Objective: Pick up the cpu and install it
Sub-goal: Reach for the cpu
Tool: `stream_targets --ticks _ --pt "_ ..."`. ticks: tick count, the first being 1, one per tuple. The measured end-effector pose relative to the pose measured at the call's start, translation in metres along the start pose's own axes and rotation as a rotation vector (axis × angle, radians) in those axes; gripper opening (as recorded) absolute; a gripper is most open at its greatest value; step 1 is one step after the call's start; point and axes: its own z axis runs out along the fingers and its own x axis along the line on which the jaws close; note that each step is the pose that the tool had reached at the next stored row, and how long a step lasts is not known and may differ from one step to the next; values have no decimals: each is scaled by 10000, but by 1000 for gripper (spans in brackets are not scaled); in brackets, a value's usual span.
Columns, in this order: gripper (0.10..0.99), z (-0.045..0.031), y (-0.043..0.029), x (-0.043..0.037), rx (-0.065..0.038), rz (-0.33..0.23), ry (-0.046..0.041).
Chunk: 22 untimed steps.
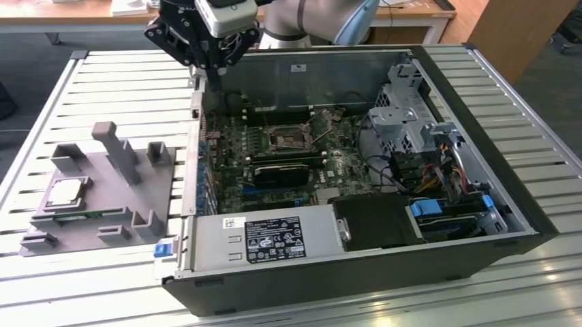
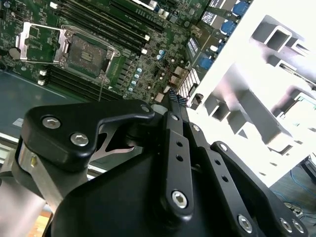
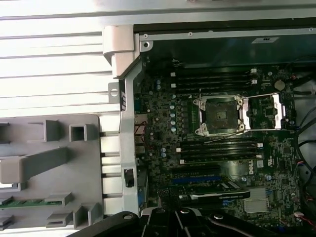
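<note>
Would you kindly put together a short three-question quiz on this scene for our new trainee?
1. What does the cpu rest on?
2. True or false: the motherboard socket is closed.
3. The tool hangs nearest: A) the cpu, B) the open case's wall, C) the drive bay.
Key: 1 the grey fixture; 2 false, its plate is swung open; 3 B.

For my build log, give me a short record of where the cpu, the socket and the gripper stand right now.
cpu: lying on the grey fixture, outside the computer case
socket: open on the motherboard, no chip seated
gripper: high over the case's wall beside the fixture, fingers shut, holding nothing
progress: cpu not yet picked up
</note>
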Motion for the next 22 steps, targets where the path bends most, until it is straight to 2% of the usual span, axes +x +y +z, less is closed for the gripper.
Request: stream_targets --ticks 22 --pt "106 1 -7 98 0 0 3"
